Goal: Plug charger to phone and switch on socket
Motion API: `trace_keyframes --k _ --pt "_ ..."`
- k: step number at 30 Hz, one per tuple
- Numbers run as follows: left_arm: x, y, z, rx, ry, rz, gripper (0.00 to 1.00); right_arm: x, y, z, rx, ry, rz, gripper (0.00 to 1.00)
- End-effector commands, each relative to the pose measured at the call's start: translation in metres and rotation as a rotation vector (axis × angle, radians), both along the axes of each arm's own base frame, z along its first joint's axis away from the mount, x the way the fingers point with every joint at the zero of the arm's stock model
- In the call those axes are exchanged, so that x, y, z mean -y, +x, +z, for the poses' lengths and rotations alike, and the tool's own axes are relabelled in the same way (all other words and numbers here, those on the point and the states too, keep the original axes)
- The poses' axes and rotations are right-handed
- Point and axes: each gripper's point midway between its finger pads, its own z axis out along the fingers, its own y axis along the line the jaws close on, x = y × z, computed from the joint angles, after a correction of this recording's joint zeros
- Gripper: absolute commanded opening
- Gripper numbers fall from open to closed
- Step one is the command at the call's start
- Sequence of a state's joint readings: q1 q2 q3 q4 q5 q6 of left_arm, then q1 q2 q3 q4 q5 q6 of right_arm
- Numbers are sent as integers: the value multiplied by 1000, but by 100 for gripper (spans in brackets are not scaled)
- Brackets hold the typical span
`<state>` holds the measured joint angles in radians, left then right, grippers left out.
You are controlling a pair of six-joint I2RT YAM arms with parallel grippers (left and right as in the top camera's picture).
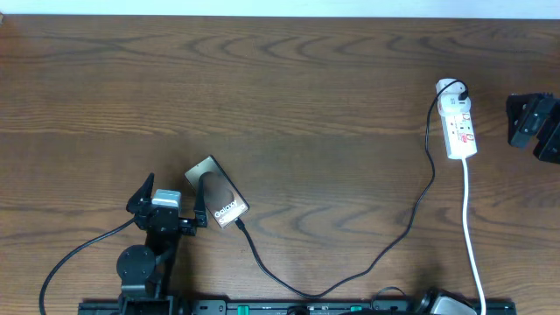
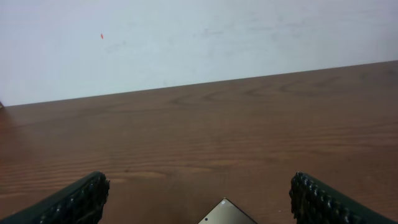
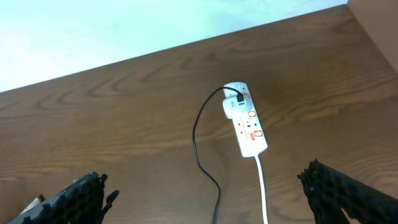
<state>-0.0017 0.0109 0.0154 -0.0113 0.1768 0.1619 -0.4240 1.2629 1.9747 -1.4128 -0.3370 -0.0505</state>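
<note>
The phone [image 1: 217,196] lies slanted on the wooden table at the front left, "Galaxy" lettering toward me. The charger cable [image 1: 367,267] runs from the phone's near short end, loops along the table front and rises to the black plug in the socket [image 1: 460,122], a white power strip at the right. Whether the tip is seated in the phone I cannot tell. My left gripper [image 1: 171,203] is open beside the phone's left edge; in the left wrist view, the phone's corner [image 2: 225,214] shows between the open fingers [image 2: 199,193]. My right gripper [image 3: 205,186] is open and empty, raised in front of the socket [image 3: 247,124].
The socket's white cord [image 1: 472,236] runs toward the front edge. The black object [image 1: 532,122] at the right edge of the overhead view is my right gripper. The table's back edge meets a white wall [image 2: 186,43].
</note>
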Motion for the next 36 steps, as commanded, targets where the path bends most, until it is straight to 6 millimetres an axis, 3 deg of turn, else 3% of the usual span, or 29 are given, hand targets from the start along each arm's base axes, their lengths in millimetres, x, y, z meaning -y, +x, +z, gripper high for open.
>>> trace_keyframes --k 1,28,36 --pt "1 -1 -14 -45 9 -7 93 -1 0 1 4 12 -2 99" --pt "1 -1 -15 -48 9 -7 93 -1 0 1 4 12 -2 99" --pt "1 -1 -15 -48 9 -7 93 7 -4 -15 -63 -8 -39 99"
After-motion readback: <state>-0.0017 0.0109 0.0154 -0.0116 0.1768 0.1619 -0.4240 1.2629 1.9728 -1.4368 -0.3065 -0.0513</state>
